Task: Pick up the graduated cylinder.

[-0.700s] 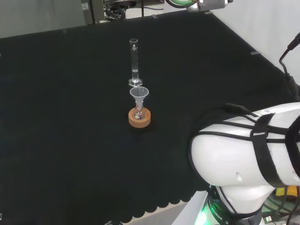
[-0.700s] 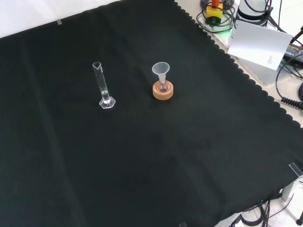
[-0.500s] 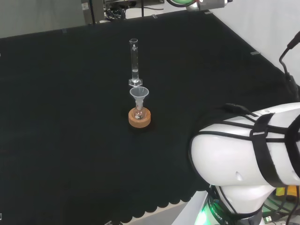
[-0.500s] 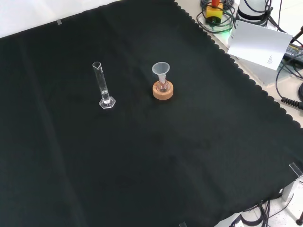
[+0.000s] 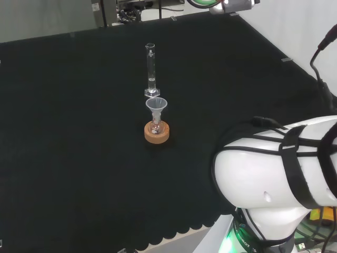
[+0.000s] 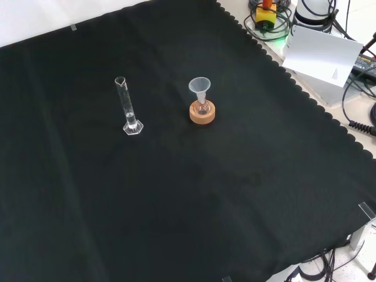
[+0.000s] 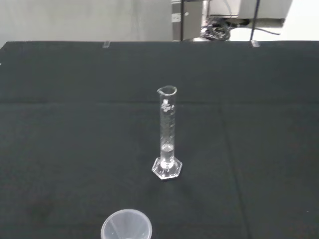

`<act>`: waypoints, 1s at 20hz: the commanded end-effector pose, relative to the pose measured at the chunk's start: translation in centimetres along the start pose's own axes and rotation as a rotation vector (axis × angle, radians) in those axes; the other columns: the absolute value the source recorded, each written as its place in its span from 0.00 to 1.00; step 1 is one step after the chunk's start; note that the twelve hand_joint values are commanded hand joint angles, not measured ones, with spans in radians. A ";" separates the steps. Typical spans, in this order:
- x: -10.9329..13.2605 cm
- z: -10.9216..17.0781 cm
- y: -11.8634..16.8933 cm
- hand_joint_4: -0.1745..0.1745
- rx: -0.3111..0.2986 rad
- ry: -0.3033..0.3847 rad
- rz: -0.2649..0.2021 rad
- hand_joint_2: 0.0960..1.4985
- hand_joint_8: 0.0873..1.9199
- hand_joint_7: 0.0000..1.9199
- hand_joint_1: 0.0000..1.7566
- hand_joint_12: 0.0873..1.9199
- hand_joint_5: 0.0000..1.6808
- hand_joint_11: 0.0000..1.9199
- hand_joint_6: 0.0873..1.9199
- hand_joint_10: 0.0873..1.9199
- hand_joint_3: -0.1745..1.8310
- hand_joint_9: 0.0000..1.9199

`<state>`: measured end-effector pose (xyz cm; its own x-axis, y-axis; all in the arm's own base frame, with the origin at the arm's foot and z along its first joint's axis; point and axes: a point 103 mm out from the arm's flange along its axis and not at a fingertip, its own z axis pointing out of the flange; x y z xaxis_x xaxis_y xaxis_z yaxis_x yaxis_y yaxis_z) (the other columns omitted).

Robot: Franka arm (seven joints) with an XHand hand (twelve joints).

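A clear graduated cylinder (image 5: 151, 71) stands upright on its hexagonal foot on the black cloth, with a little liquid at the bottom. In the front view the cylinder (image 6: 128, 107) stands left of centre. The wrist view looks straight at the cylinder (image 7: 167, 133) from a distance. Nothing touches it.
A small flask on a cork ring (image 5: 157, 132) carries a clear funnel (image 5: 156, 107), just in front of the cylinder in the head view. In the front view the cork ring (image 6: 202, 112) sits right of the cylinder. The funnel's rim (image 7: 126, 230) shows in the wrist view. The arm's white link (image 5: 274, 184) stands at lower right.
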<state>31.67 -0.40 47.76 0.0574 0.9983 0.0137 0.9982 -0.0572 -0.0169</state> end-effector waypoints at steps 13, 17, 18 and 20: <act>-4.6 10.8 8.7 0.41 0.066 0.068 0.086 0.88 0.18 0.01 0.13 0.71 0.12 0.05 0.00 0.00 0.10 0.24; -5.4 15.0 13.5 0.39 0.044 0.121 0.050 0.86 0.21 0.02 0.18 0.70 0.13 0.06 0.00 0.00 0.09 0.25; -5.4 16.0 14.6 0.39 0.045 0.133 0.036 0.85 0.23 0.02 0.19 0.71 0.13 0.06 0.00 0.04 0.08 0.24; -5.3 17.8 16.8 0.37 0.044 0.153 0.007 0.82 0.26 0.02 0.24 0.70 0.14 0.06 0.00 0.17 0.07 0.21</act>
<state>39.78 -4.15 37.01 0.1269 0.9890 0.0759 0.9873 -0.1186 -0.1055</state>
